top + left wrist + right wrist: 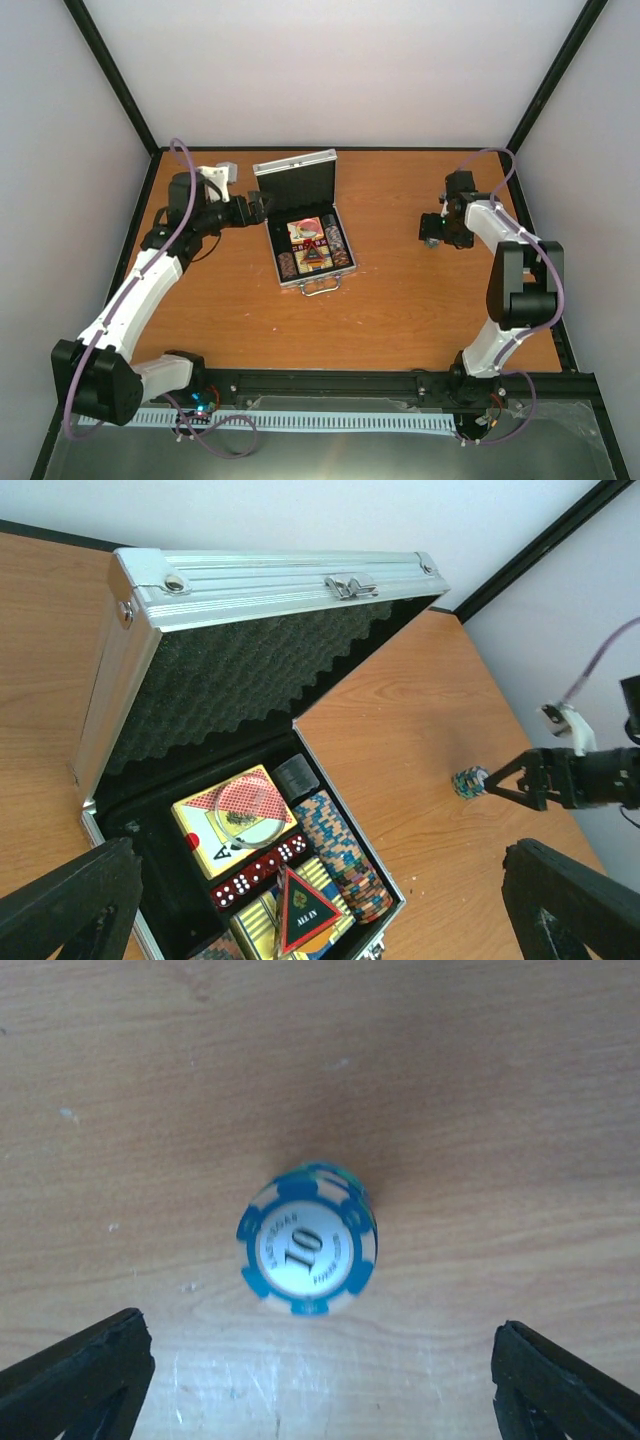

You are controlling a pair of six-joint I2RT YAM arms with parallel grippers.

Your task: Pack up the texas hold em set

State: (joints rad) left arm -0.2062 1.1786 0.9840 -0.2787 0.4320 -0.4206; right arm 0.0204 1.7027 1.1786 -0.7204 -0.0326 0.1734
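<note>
Nearest us, the silver case (274, 255) lies open mid-surface with cards (235, 815), dice (258, 872) and chip rows (345, 855) bedded in. Well apart to its right, a loose chip stack (308, 1250) with a 10 on top stands between the right fingers (80, 1375), which are spread wide and touching nothing. If they close off-centre, we reckon that stack shears and scatters across the surface (400, 310), and farther back the left fingers (70, 900), released too, hover beside the upright lid (250, 580), where 1 nudge could drop it shut.

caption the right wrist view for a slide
Open right gripper poised above a blue-and-white 10 chip stack on the table.
</note>
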